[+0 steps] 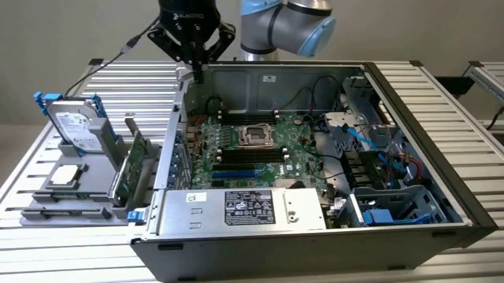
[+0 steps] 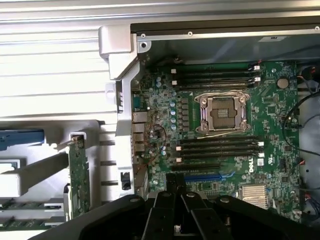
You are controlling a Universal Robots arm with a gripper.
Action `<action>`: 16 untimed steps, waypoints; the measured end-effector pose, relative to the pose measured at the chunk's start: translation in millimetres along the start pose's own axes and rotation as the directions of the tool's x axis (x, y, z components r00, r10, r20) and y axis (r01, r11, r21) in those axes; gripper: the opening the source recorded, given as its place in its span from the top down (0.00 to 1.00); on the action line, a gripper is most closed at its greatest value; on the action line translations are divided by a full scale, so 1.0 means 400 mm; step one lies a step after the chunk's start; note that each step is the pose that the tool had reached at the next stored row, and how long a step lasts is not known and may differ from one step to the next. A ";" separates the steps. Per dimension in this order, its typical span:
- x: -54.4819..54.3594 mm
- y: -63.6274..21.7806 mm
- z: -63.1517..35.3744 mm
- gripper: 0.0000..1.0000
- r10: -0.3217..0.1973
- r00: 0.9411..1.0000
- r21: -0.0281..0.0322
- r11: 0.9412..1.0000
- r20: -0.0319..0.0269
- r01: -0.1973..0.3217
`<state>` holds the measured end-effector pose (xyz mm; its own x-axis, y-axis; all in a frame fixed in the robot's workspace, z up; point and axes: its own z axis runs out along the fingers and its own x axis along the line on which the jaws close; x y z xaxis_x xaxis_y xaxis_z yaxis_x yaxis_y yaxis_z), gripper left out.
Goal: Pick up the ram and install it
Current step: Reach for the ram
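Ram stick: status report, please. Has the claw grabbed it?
Gripper shut, empty, over the case rim. Ram lying in tray outside case. Memory slots bare, nothing blocking them.

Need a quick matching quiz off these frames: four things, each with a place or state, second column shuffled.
Things:
1. gripper
2. hard drive
3. processor socket
4. ram

Place or state:
A. green, in the grey tray outside the case
B. middle of the motherboard, between black memory slots
C. shut, above the case's rim
D. silver, upright in a blue frame

Pairs: 1-C, 2-D, 3-B, 4-A.
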<state>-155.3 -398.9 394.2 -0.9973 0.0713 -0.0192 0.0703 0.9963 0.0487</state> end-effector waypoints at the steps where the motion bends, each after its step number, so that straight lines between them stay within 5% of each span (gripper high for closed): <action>1: 0.012 -0.001 0.000 0.89 0.000 1.000 0.000 1.000 0.000 0.000; 16: 0.182 -0.021 0.024 0.89 0.000 1.000 0.001 1.000 -0.001 0.000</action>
<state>-228.4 -401.5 382.8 -0.9973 0.0713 -0.0182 0.0703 0.9964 0.0479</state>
